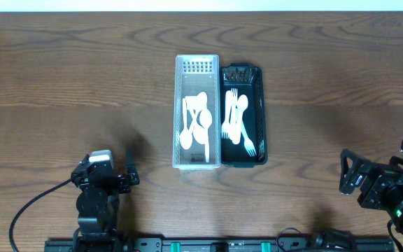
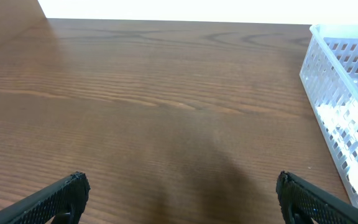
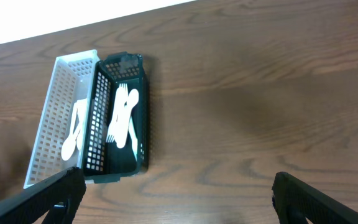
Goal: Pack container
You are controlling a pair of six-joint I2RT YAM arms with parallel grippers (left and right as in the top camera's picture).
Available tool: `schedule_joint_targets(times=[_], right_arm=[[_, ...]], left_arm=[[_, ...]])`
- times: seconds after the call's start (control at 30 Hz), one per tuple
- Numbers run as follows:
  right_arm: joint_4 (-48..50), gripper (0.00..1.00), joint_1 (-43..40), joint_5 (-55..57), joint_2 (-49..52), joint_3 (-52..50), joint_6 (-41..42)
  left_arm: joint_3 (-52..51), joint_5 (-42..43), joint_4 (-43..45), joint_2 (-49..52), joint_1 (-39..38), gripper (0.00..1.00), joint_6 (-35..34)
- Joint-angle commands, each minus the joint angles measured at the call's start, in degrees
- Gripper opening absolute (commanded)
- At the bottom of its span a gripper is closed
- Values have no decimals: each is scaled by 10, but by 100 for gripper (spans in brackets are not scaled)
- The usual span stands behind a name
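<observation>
A white perforated basket [image 1: 178,112] stands at the table's middle and holds white plastic spoons [image 1: 196,122]. A dark green basket [image 1: 261,112] sits against its right side and holds white plastic forks [image 1: 235,119]. Both baskets also show in the right wrist view, the white basket [image 3: 48,118] and the green basket [image 3: 143,118]. The white basket's corner shows in the left wrist view [image 2: 328,81]. My left gripper [image 2: 180,199] is open and empty near the front left [image 1: 107,178]. My right gripper [image 3: 178,196] is open and empty at the front right [image 1: 355,178].
The wooden table [image 1: 61,84] stretches to both sides of the baskets. A black cable [image 1: 30,206] runs from the left arm toward the front edge. A rail with mounts [image 1: 215,245] lies along the front edge.
</observation>
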Motion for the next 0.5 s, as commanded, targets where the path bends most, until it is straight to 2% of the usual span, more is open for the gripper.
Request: schedule_joint_targets(times=[0.0,0.47], right_arm=[[-1,99,4,-4,1,2,-7],[2,99,4,5,0,-5,-9]], left_arm=[[-13,-7,1,-7,5,98,8],[-13,-7,1,-7,5,98,8]])
